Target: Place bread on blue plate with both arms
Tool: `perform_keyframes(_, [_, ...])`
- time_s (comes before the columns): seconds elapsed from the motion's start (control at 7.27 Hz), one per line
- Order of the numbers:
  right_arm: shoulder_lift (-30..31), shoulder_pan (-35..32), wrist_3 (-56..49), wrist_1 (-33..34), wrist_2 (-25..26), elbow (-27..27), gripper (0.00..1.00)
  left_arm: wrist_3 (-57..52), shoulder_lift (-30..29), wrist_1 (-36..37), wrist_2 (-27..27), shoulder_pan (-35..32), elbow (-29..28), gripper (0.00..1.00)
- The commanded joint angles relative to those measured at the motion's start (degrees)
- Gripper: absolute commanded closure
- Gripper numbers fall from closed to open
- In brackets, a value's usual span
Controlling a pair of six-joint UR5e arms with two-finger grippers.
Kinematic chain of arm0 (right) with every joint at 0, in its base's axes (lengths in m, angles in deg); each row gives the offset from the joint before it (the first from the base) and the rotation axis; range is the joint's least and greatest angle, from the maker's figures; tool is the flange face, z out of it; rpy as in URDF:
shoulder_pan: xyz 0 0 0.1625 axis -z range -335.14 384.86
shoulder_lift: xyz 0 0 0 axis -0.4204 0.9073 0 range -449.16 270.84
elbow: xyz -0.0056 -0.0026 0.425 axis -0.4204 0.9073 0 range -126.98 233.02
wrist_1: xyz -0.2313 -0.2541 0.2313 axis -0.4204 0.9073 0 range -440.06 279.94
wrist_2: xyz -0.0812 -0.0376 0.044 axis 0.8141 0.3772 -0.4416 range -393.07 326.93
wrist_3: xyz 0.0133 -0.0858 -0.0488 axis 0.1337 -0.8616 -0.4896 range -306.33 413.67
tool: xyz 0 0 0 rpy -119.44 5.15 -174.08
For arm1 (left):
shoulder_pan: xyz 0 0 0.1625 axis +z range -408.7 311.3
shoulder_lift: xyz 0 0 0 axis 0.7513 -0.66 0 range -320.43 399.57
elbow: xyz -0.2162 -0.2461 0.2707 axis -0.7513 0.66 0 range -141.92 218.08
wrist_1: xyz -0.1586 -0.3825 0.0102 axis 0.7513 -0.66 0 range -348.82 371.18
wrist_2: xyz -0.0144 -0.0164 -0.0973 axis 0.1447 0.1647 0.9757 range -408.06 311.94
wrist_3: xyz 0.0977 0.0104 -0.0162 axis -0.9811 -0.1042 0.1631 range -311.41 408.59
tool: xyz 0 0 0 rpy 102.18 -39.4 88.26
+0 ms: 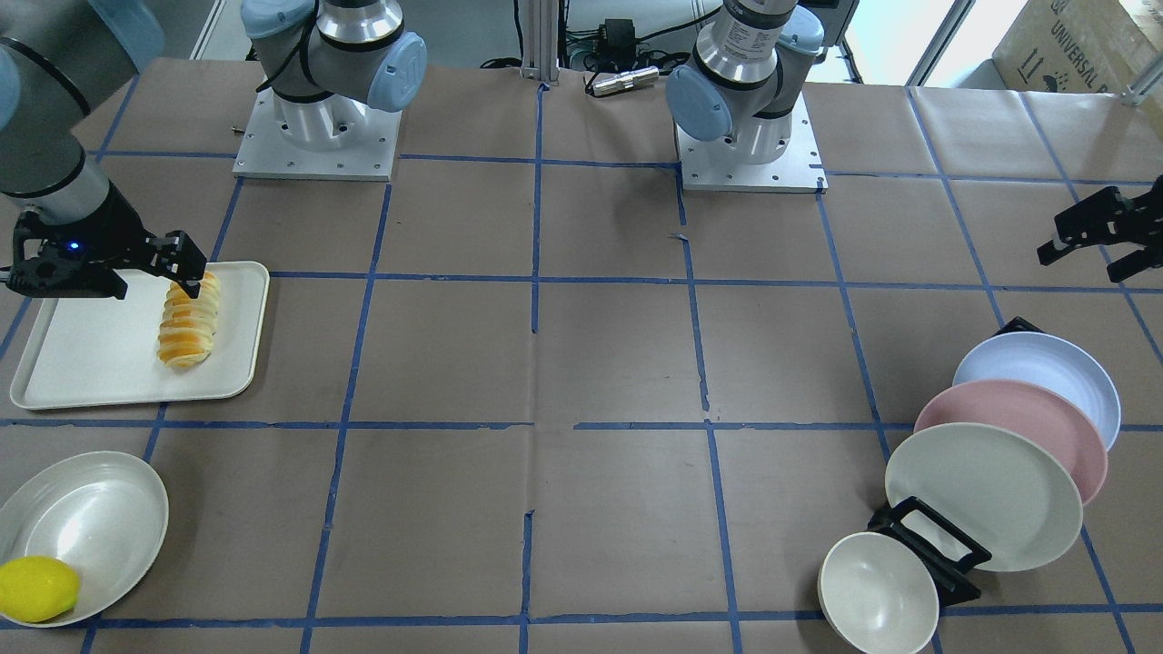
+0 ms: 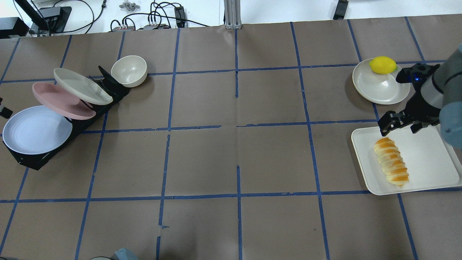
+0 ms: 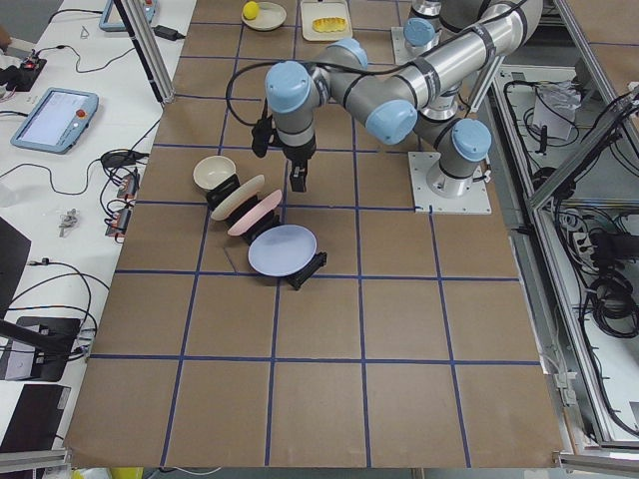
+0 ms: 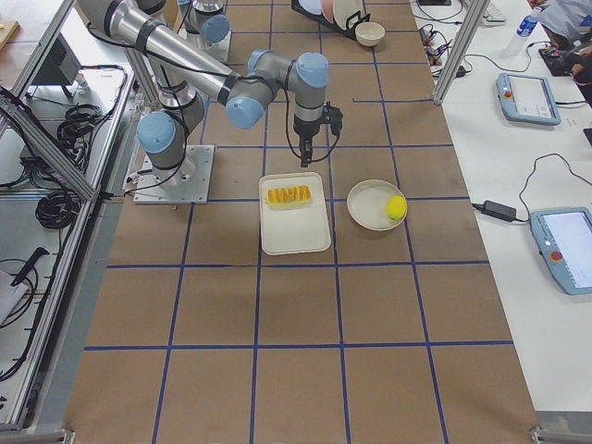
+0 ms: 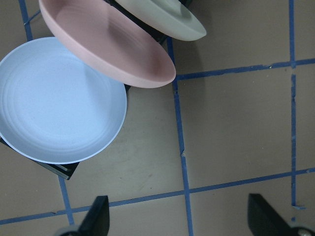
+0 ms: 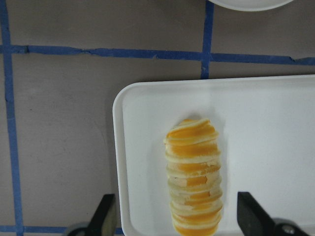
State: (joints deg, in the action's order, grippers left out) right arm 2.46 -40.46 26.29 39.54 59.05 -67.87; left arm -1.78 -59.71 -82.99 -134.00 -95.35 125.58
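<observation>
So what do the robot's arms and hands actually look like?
The left arm and right arm are silver-grey tubes with light-blue joint caps, bolted to square metal base plates. The left hand and right hand are black, two-fingered. A black cable loops along the left arm; a blue light glows by the right hand.

A cardboard box (image 1: pixel 1081 41) beyond the table's back corner on the robot's left bore the printed word "UNIVERSAL" and a cut-off "R"; nothing else was legible.

blue plate (image 1: pixel 1045 368) partly hidden behind pink plate (image 1: pixel 1008 422); lemon (image 1: pixel 36 589) and left gripper (image 1: pixel 1081 259) clipped by front view's edges
</observation>
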Motion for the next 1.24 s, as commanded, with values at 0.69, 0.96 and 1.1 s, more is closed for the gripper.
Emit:
perform_keyframes(0.69, [-6.3,6.9,-10.7,16.6,-0.4,-11.1,0.14,-9.8,-30.8,0.4,1.4,2.7,-21.7,0.0])
perform_keyframes(0.96, [-6.4,6.9,-12.1,18.1,-0.5,-12.2,0.18,-9.4,-32.7,0.5,1.6,0.7,-21.3,0.0])
perform_keyframes(1.1, [-6.7,7.0,-12.5,18.7,-0.5,-12.2,0.18,-9.5,-33.1,0.5,1.5,0.8,-21.3,0.01])
